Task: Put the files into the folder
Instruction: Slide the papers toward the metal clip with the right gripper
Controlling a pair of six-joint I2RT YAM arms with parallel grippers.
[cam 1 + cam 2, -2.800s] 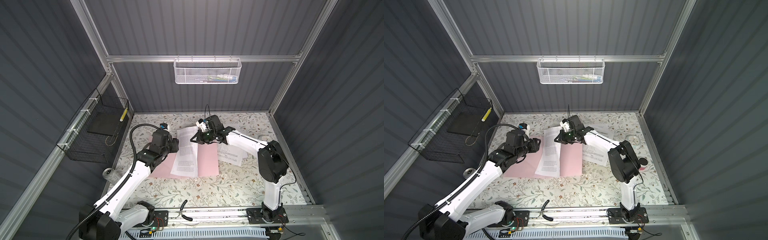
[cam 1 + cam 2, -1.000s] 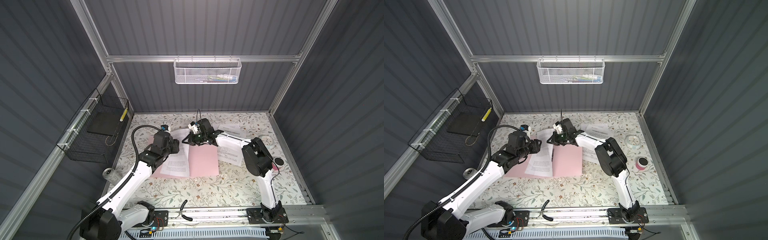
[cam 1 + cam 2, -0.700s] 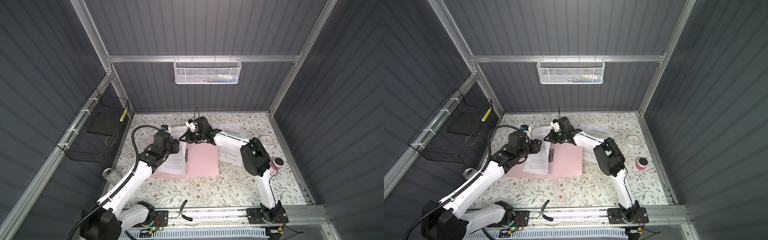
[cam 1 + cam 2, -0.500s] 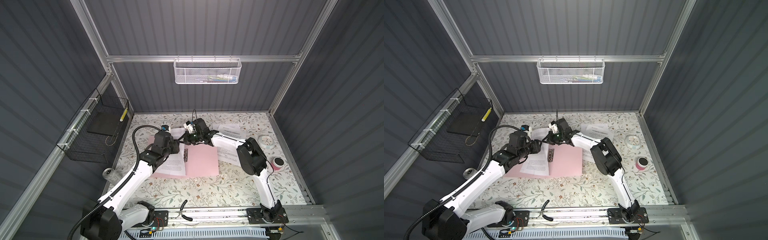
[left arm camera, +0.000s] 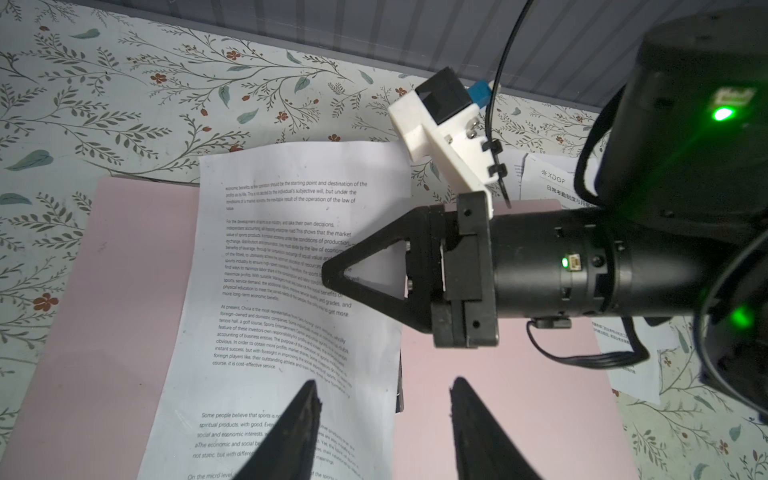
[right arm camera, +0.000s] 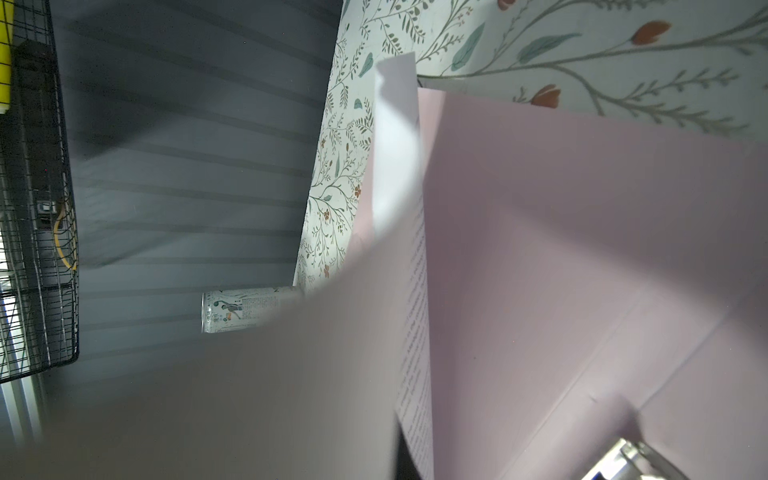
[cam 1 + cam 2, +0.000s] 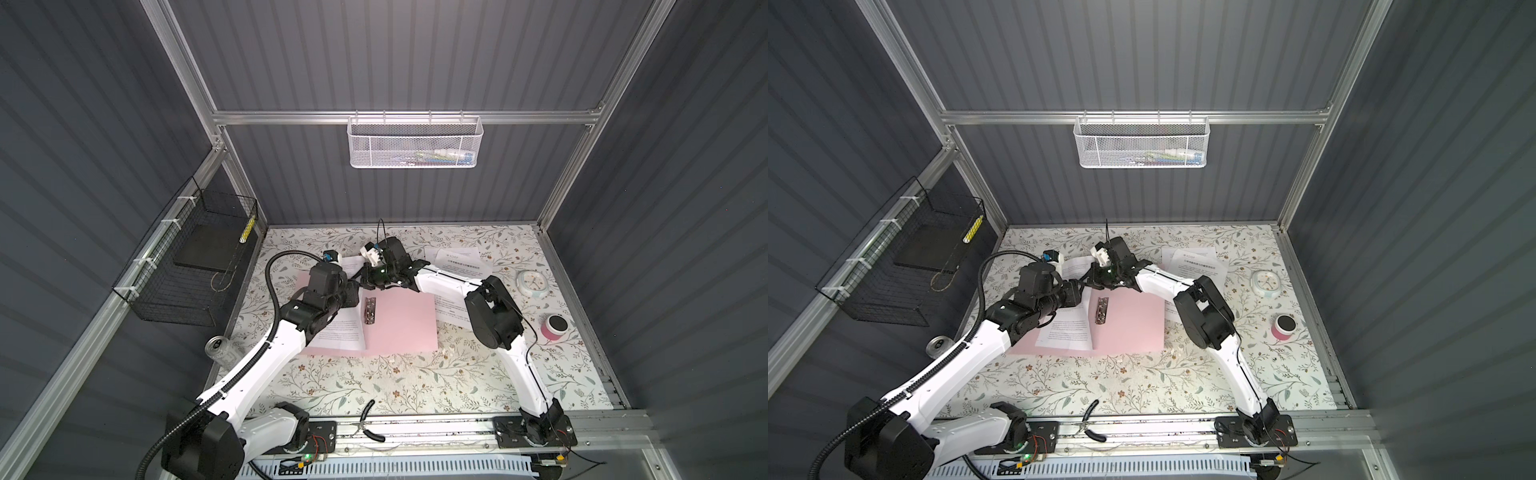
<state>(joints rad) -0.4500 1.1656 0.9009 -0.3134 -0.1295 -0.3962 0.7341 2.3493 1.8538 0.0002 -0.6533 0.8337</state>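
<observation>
File sheet (image 5: 270, 291) on folder (image 5: 124, 291), beneath half-open empty left tool (image 5: 382, 395); closed right tool (image 5: 328, 270) over it.

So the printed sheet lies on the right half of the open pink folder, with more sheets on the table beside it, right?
No: both top views show the printed sheet on the left half of the open pink folder, with more sheets on the table beside it.

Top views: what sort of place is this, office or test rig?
Probably a robot test cell, not an office: grey panel walls on an aluminium frame, two arms mounted on a front rail, a wire basket hung behind.
</observation>
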